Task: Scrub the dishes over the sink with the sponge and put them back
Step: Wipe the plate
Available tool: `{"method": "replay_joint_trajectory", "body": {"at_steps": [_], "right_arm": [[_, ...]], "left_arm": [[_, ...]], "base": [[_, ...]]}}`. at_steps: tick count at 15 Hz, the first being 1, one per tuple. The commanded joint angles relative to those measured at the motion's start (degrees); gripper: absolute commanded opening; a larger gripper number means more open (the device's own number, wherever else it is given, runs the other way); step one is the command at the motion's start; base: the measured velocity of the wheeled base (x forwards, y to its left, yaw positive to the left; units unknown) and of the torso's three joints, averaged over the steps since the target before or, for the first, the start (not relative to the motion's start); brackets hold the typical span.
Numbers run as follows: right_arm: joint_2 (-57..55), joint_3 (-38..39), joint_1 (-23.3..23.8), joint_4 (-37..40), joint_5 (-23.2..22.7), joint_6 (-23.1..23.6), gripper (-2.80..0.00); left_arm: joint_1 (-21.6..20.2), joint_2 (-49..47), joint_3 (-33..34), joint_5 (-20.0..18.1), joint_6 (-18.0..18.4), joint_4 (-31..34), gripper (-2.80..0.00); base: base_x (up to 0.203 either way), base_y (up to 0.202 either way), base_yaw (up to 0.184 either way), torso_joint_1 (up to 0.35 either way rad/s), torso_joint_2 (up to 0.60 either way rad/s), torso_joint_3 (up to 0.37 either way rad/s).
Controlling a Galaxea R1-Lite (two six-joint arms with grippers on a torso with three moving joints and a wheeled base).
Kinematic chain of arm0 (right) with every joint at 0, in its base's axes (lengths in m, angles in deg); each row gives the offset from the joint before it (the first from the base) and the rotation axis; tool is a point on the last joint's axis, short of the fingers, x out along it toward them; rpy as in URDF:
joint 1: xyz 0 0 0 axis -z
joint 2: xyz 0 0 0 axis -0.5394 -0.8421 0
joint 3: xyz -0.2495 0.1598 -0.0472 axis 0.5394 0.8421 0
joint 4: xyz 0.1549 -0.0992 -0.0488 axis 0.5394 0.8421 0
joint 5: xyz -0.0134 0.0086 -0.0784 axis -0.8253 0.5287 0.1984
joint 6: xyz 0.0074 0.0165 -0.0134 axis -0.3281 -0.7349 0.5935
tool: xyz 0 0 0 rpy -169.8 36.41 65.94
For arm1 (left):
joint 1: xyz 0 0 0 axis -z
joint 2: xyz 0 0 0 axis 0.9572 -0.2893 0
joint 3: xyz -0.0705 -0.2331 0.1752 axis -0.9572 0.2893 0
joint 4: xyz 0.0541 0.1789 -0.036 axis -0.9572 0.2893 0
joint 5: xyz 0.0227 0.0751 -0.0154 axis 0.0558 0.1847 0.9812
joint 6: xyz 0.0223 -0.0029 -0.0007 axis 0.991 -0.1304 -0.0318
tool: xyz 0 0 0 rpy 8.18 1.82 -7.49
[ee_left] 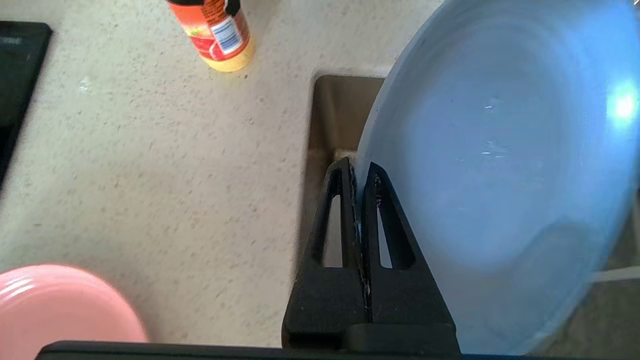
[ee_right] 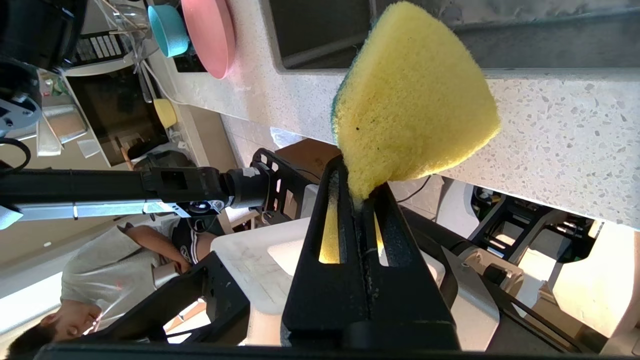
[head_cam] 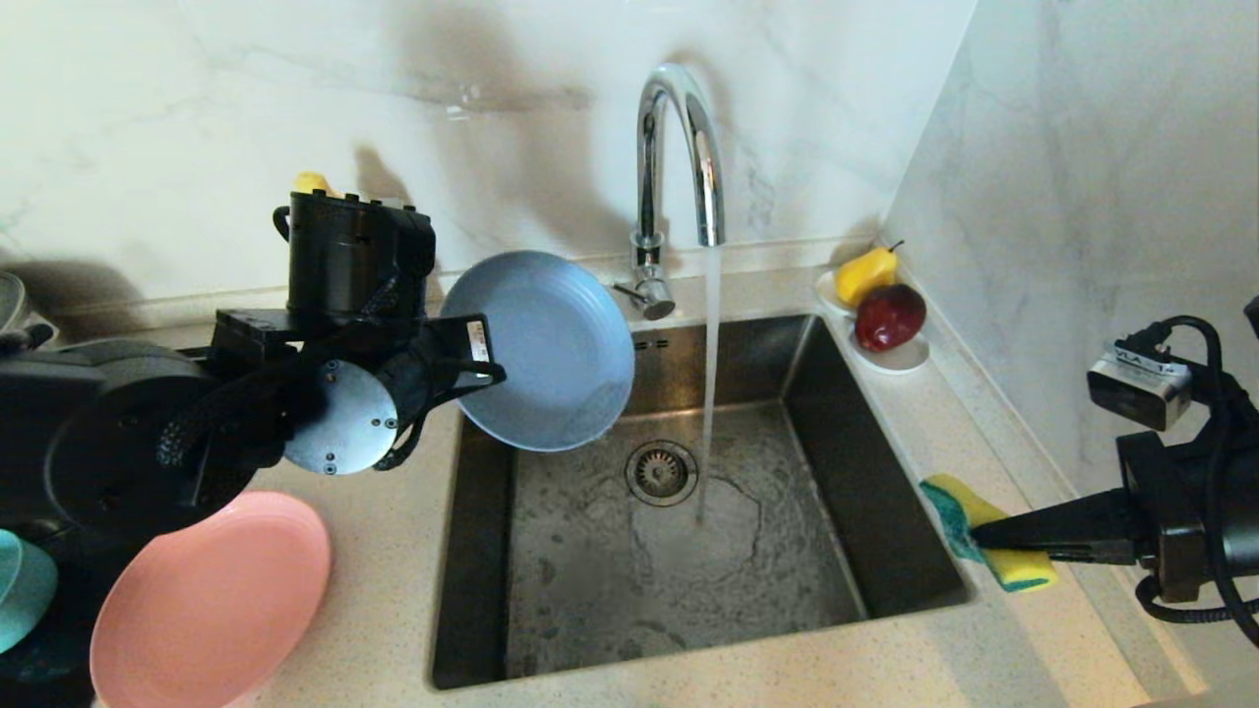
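Plates: two, grey-blue plate (head_cam: 547, 346) and pink plate (head_cam: 211, 602); one sponge (head_cam: 989, 531).

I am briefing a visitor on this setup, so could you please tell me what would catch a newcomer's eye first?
The grey-blue plate stands out first, held tilted over the sink's back left corner by the left gripper, fingers shut on its rim. Beside it, water streams from the chrome faucet. At the sink's right edge, the right gripper pinches the yellow sponge.
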Motion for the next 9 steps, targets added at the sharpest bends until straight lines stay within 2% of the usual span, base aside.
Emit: {"method": "replay_joint_trajectory", "body": {"at_steps": [1,3,4,6,7,9], "right_arm": [[1.62,0.69,0.06,0.53,-0.28,-0.26,-2.8],[2.8,0.21,-0.03,0.94,-0.28,-0.32,-2.8],[3.63,-0.44,-0.03,1.62,-0.36,-0.31,-2.8],[3.9,-1.98,-0.91,3.11,-0.9,-0.34,-2.8],[3.87,-2.68,-3.12,3.6,-1.14,-0.42,-2.8],[3.39,-3.9,-5.74,4.05,-1.22,-0.67,-2.8]], "left_arm": [[0.06,-0.38,-0.02,-0.25,-0.51,-0.04,-2.8],[0.09,1.23,0.17,-2.37,-1.23,0.19,-2.8],[0.17,3.36,0.74,-4.77,-1.55,0.57,-2.8],[0.63,6.97,3.57,-13.66,-1.82,1.19,-2.8],[0.99,8.72,5.85,-18.1,-1.91,1.21,-2.8],[1.66,10.55,8.33,-22.2,-2.02,0.86,-2.8]], "base": [[0.0,0.0,0.0,0.0,0.0,0.0],[0.0,0.0,0.0,0.0,0.0,0.0],[0.0,0.0,0.0,0.0,0.0,0.0],[0.0,0.0,0.0,0.0,0.0,0.0],[0.0,0.0,0.0,0.0,0.0,0.0],[0.0,0.0,0.0,0.0,0.0,0.0]]}}
